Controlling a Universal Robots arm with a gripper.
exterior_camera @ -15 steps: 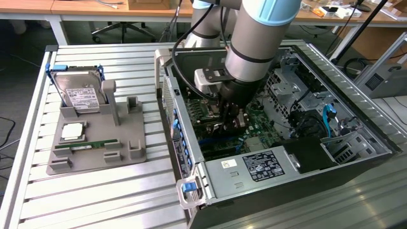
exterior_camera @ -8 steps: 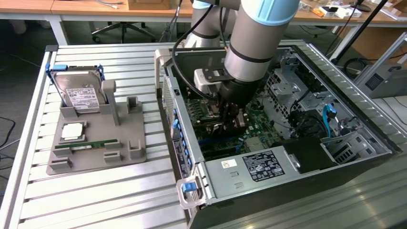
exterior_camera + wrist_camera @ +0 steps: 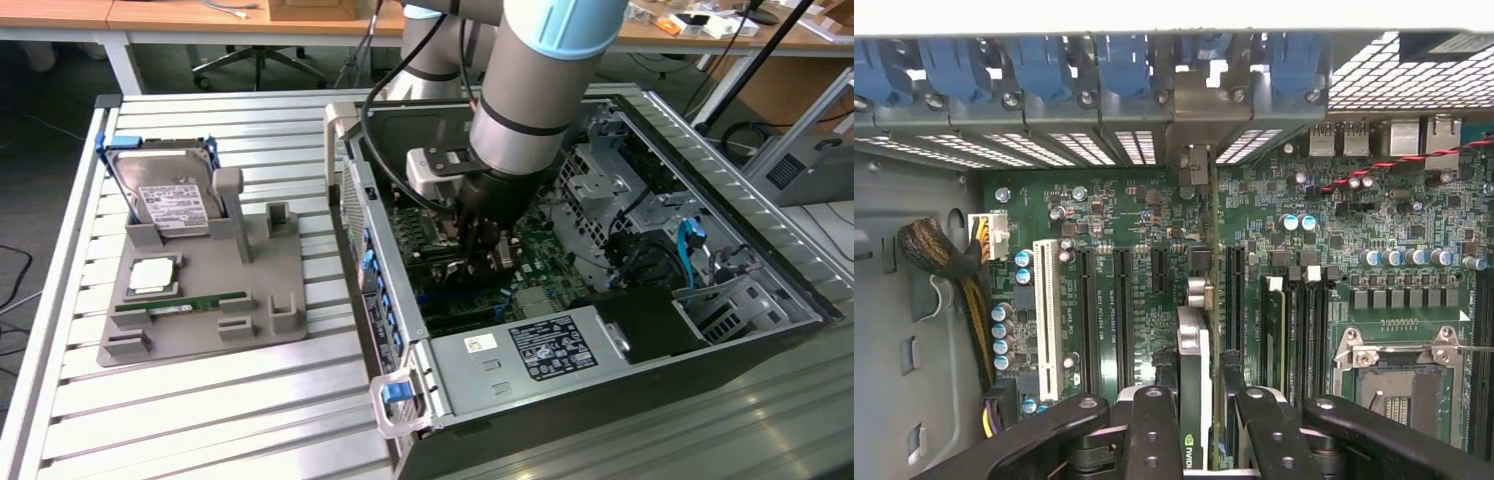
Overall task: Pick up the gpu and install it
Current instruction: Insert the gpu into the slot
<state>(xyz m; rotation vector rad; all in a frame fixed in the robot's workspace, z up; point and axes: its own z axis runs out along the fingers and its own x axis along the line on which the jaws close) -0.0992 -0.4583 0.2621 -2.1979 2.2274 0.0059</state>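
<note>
The gpu [image 3: 1194, 350] appears edge-on in the wrist view, a thin dark card with a green logo on its edge. My gripper [image 3: 1199, 420] is shut on it, one black finger [image 3: 1154, 410] pressing each face. The card stands upright over the green motherboard [image 3: 1354, 250], between two long black slots [image 3: 1234, 300]. Its silver bracket [image 3: 1199, 105] reaches the row of rear slot openings with blue clips. I cannot tell whether the card's lower edge sits in a slot. In the exterior view my gripper [image 3: 483, 245] is deep inside the open computer case [image 3: 747, 300].
A grey holder [image 3: 200, 335] on the slatted table, at the exterior view's left, carries a hard drive [image 3: 167, 195], a processor [image 3: 151, 275] and a green memory stick [image 3: 180, 303]. The power supply [image 3: 534, 350] fills the case's near end. Cables [image 3: 954, 260] lie beside the board.
</note>
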